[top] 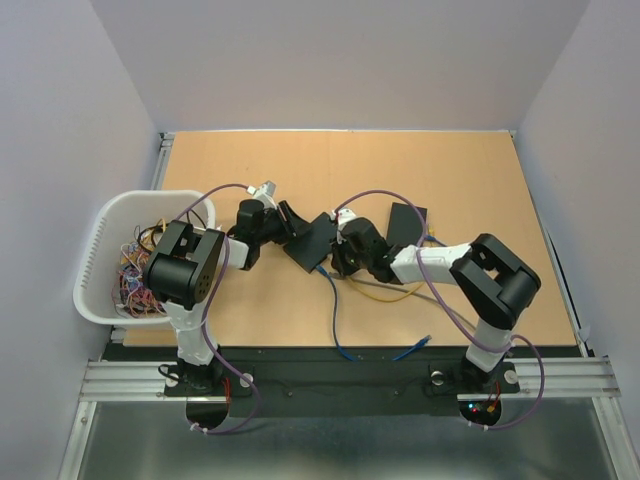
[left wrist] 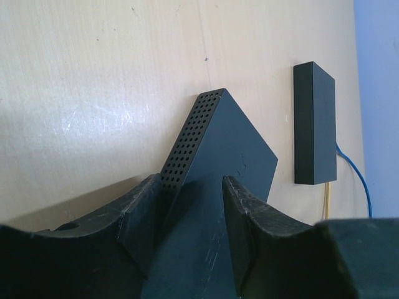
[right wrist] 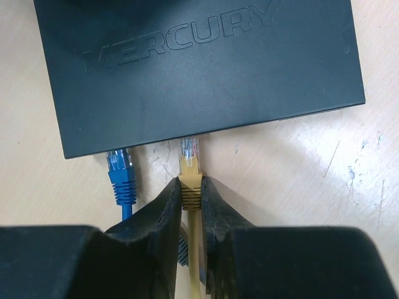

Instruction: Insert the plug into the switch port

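Observation:
The black switch (right wrist: 199, 68), marked MERCURY, lies mid-table (top: 310, 243). My left gripper (left wrist: 190, 187) is closing on the switch (left wrist: 218, 149), one finger on each side, and shows in the top view (top: 288, 226). My right gripper (right wrist: 190, 187) is shut on the yellow plug (right wrist: 190, 177). The plug's clear tip reaches the switch's port edge; I cannot tell how deep it goes. A blue plug (right wrist: 120, 171) sits at the same edge, just left of it. My right gripper in the top view (top: 338, 255) is at the switch's near-right side.
A second black box (top: 407, 224) lies right of the switch, also in the left wrist view (left wrist: 313, 124), with blue and yellow cables behind it. A blue cable (top: 335, 320) and a yellow cable (top: 390, 295) trail toward the near edge. A white basket (top: 100, 240) of cables stands at the left.

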Robot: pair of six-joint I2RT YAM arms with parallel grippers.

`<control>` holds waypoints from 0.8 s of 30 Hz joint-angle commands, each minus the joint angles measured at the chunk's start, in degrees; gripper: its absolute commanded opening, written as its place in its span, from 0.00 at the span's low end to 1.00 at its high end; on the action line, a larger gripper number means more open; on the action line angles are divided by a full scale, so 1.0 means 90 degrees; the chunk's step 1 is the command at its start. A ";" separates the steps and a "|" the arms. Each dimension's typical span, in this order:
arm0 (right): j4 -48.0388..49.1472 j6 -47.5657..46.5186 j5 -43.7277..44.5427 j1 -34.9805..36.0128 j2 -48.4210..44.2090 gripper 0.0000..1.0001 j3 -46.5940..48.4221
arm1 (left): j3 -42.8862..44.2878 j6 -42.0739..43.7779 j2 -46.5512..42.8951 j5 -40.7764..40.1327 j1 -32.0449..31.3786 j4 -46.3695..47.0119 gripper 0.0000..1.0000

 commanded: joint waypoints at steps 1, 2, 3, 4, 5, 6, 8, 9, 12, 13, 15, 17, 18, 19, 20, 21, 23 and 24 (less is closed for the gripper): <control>0.0257 0.0075 0.0097 0.0045 0.0144 0.00 0.0311 | -0.0180 0.0100 0.0017 0.0331 -0.0012 0.0314 0.53; 0.0247 0.0085 0.0107 0.0045 0.0154 0.00 0.0350 | -0.0209 0.0100 0.0036 0.0341 -0.0012 0.0344 0.53; 0.0238 0.0085 0.0107 0.0045 0.0163 0.01 0.0389 | -0.0229 0.0100 0.0046 0.0331 -0.0012 0.0363 0.53; 0.0218 0.0085 0.0087 0.0045 0.0183 0.00 0.0458 | -0.0277 0.0100 0.0046 0.0341 -0.0022 0.0412 0.53; 0.0208 0.0085 0.0078 0.0045 0.0193 0.00 0.0507 | -0.0297 0.0100 0.0066 0.0360 -0.0022 0.0432 0.53; 0.0198 0.0094 0.0068 0.0045 0.0212 0.00 0.0536 | -0.0326 0.0100 0.0085 0.0360 -0.0031 0.0461 0.53; 0.0150 0.0104 0.0087 0.0054 0.0251 0.00 0.0673 | -0.0385 0.0100 0.0105 0.0390 -0.0060 0.0548 0.52; 0.0121 0.0114 0.0087 0.0045 0.0280 0.00 0.0721 | -0.0404 0.0100 0.0134 0.0399 -0.0070 0.0578 0.52; 0.0003 0.0124 0.0000 0.0054 0.0398 0.00 0.0994 | -0.0453 0.0110 0.0134 0.0409 -0.0139 0.0608 0.52; -0.0055 0.0124 -0.0088 0.0055 0.0446 0.00 0.1082 | -0.0463 0.0100 0.0125 0.0399 -0.0148 0.0608 0.52; -0.0250 0.0133 -0.0311 0.0045 0.0621 0.00 0.1403 | -0.0522 0.0120 0.0066 0.0380 -0.0197 0.0627 0.52; -0.0425 0.0143 -0.0401 0.0045 0.0720 0.01 0.1590 | -0.0561 0.0120 0.0027 0.0370 -0.0236 0.0647 0.52; -0.0475 0.0134 -0.0440 0.0045 0.0836 0.01 0.1755 | -0.0570 0.0139 0.0017 0.0380 -0.0265 0.0637 0.52; -0.0533 0.0162 -0.0488 0.0045 0.0895 0.00 0.1834 | -0.0580 0.0130 -0.0002 0.0351 -0.0275 0.0647 0.52; -0.0679 0.0172 -0.0489 0.0045 0.0954 0.00 0.1913 | -0.0619 0.0149 -0.0022 0.0351 -0.0276 0.0637 0.52; -0.0758 0.0173 -0.0489 0.0045 0.1003 0.00 0.1981 | -0.0619 0.0159 -0.0041 0.0341 -0.0276 0.0647 0.52; -0.1040 0.0153 -0.0596 0.0045 0.1169 0.00 0.2206 | -0.0639 0.0217 -0.0080 0.0331 -0.0285 0.0618 0.52; -0.1090 0.0143 -0.0645 0.0045 0.1198 0.00 0.2264 | -0.0639 0.0256 -0.0090 0.0321 -0.0285 0.0608 0.52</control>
